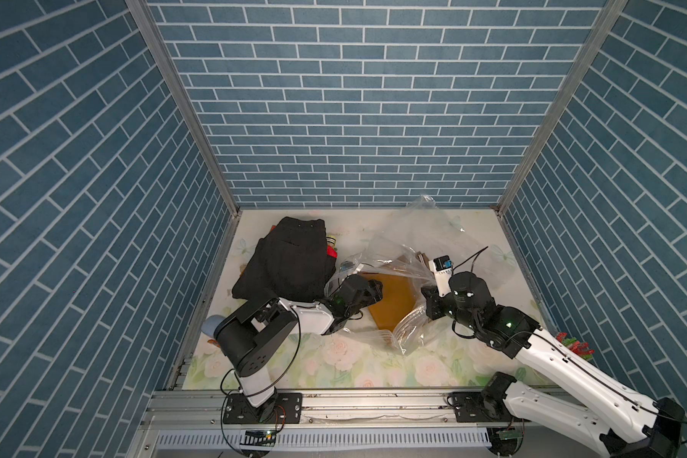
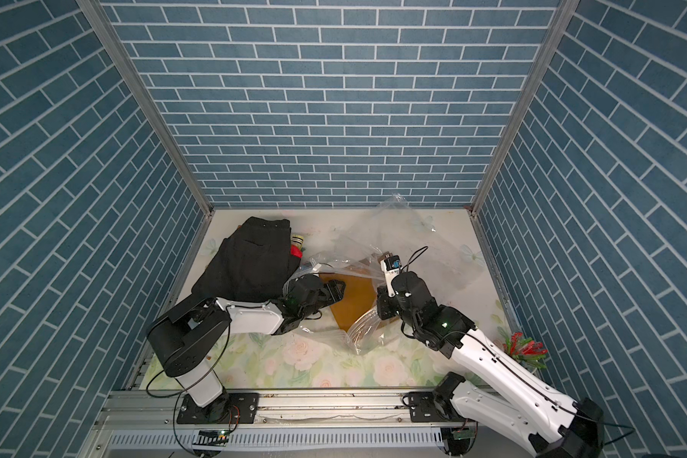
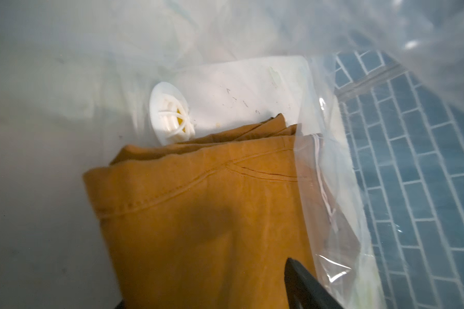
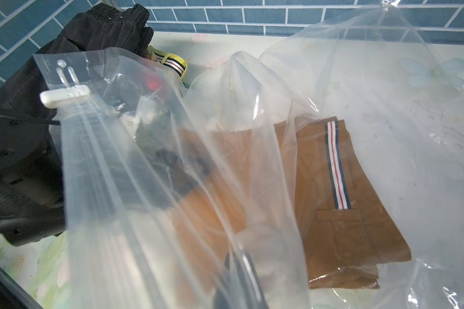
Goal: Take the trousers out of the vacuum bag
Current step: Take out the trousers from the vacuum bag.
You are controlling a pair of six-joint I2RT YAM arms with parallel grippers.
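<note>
top views, bag: big crinkly see-through vacuum bag slumped across the middle of the floral table, its far corner poking up toward the brick back wall.
top views, trousers: one flat ochre brown pair is still inside the plastic; a rumpled black pair lies outside on the robot's left, with bits of red and striped yellow cloth peeking out at its edge.
top views, left gripper: reaching into the bag mouth right over the brown fabric, fingers look spread apart, nothing pinched that I can see.
top views, right gripper: pinched tight on the ribbed zip-seal edge of the bag, holding it up.
left wrist: smooth brown twill with stitched seams, folded in layers, hazy film all around; round white valve just beside the fold; one dark fingertip at the frame edge, apart from its mate.
right wrist: glossy wrinkled plastic draped over everything, white slider clip on the seal strip; brown pair shows a red-white-navy striped ribbon through the film.
</note>
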